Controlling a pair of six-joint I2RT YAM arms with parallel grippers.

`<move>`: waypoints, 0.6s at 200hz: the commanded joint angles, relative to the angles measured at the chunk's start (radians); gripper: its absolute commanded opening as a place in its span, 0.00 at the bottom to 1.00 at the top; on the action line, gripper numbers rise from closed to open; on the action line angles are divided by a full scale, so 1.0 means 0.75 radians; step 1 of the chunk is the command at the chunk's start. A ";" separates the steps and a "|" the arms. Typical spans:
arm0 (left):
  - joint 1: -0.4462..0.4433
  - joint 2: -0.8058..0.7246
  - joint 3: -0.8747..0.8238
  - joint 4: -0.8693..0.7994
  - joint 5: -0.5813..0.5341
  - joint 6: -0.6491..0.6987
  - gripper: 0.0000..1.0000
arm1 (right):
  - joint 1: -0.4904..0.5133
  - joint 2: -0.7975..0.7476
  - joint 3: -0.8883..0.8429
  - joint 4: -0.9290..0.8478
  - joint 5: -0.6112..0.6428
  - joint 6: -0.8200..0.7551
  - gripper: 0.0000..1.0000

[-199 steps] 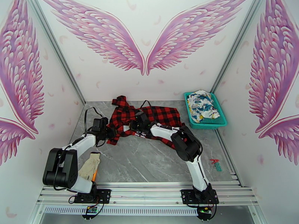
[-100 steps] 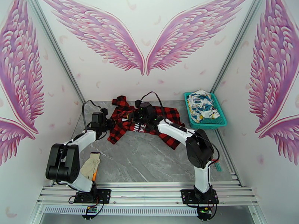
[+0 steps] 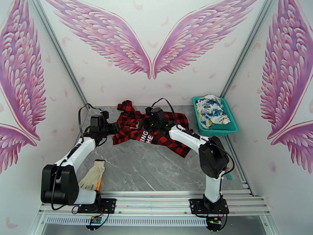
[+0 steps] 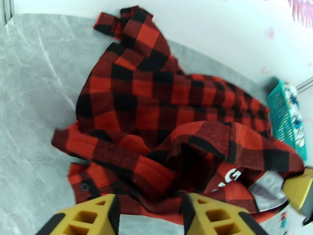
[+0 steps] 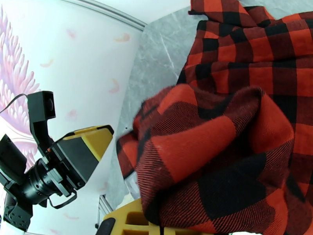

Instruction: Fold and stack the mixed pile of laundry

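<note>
While the right gripper [image 3: 146, 124] pinches the shirt [image 3: 156, 132], the left gripper [image 4: 148, 206] gapes empty; cloth looks soft, light, floppy, best grabbed at a hem.

A red-and-black checked shirt [image 3: 150, 138] with white lettering is lying rumpled on the counter [image 3: 148, 169]; a white printed garment [image 3: 211, 108] is sitting bunched in a basket [image 3: 219, 132].

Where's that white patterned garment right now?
In the top view, the white printed garment lies in the teal basket in the far right corner, beside the checked shirt.
</note>
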 commanded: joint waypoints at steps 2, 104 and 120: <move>0.014 0.039 -0.068 -0.146 -0.059 0.067 0.56 | -0.031 0.149 0.076 -0.007 0.032 -0.050 0.00; -0.052 0.277 -0.149 -0.047 -0.227 -0.100 0.56 | -0.162 0.137 0.110 -0.089 -0.005 -0.175 0.48; -0.064 0.328 -0.132 -0.035 -0.254 -0.110 0.55 | -0.180 0.042 0.042 -0.066 -0.018 -0.184 0.50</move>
